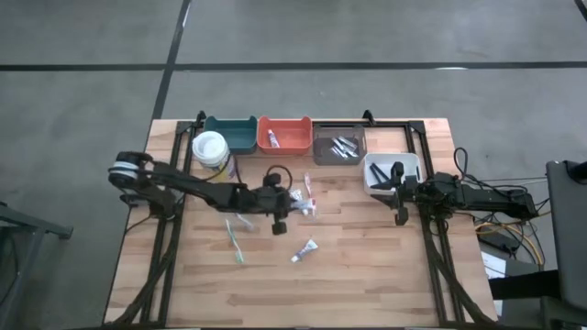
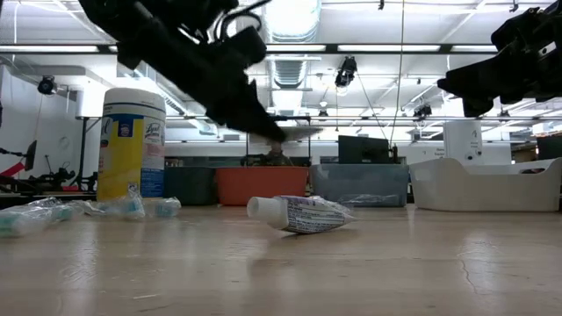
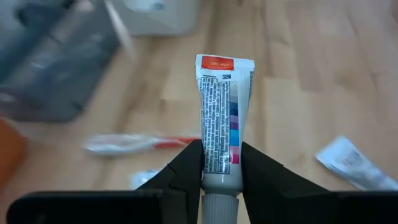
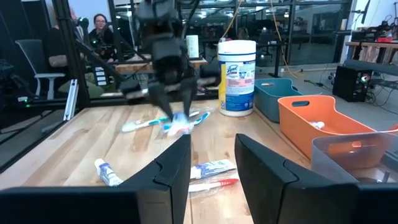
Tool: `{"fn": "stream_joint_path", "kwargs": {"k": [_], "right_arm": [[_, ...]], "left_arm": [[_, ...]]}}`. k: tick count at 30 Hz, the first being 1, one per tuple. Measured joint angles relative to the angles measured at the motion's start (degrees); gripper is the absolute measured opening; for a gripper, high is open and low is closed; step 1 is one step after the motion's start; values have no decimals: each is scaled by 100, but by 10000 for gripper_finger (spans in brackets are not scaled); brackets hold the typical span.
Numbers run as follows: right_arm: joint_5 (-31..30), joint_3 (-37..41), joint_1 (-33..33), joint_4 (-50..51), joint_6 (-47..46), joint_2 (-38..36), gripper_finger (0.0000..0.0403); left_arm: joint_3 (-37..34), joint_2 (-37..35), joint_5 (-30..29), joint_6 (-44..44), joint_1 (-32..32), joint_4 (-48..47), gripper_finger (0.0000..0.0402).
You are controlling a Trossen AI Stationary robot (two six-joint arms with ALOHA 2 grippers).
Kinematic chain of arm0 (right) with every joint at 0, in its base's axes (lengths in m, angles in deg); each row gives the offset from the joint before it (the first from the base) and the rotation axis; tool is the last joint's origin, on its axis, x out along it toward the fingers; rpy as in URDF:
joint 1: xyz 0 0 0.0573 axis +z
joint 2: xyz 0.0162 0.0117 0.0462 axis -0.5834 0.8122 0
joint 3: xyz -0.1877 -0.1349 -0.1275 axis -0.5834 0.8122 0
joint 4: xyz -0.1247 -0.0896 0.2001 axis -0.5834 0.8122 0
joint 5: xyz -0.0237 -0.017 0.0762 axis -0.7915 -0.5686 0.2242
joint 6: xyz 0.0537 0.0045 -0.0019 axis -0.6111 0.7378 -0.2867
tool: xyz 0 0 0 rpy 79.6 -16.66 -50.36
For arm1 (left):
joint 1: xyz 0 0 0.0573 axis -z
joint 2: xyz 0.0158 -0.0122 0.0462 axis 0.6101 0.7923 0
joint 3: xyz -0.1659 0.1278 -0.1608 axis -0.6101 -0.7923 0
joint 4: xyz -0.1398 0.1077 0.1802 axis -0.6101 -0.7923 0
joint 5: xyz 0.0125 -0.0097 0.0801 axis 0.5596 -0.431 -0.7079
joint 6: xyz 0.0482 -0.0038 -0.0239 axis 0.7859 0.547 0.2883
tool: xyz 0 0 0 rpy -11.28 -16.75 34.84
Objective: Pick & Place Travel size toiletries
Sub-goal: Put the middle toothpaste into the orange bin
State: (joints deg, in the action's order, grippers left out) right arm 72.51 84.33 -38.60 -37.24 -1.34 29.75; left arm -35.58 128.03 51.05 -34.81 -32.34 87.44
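My left gripper (image 1: 278,220) is over the middle of the table, shut on a small white tube (image 3: 221,106) with blue marks and a red end. A second tube (image 1: 305,249) lies flat on the wood nearer the near edge. A teal toothbrush (image 1: 236,240) and a pink toothbrush (image 3: 137,144) also lie on the table, with wrapped items (image 1: 303,206) beside the gripper. My right gripper (image 1: 401,206) hangs open beside the white bin (image 1: 390,170) and touches nothing. My left gripper pinches the tube between its two fingers (image 3: 189,168) near the cap end (image 3: 219,180). The fingers come from above and slant down. The tube runs on past the fingertips, and its flat red end (image 3: 224,62) is free. In the low view the gripper (image 2: 255,114) is well above the tabletop, so the tube is lifted clear.
Teal (image 1: 229,133), orange (image 1: 284,133) and grey (image 1: 339,147) bins line the far edge, and the white bin stands to their right. A wipes canister (image 1: 211,151) stands by the teal bin. Bare wood (image 1: 367,275) lies toward the near edge. People sit beyond the table (image 4: 99,28).
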Motion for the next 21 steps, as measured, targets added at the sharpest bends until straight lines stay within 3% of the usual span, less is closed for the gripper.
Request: {"fn": "stream_joint_path", "kwargs": {"k": [10,21], "right_arm": [[22,0,-1,-1,-2,2,124],[33,0,1,-1,1,2,128]], "left_arm": [[-2,-569,-830,257,-545,-67,94],[-2,-645,-1017,288,-1067,7,94]]}}
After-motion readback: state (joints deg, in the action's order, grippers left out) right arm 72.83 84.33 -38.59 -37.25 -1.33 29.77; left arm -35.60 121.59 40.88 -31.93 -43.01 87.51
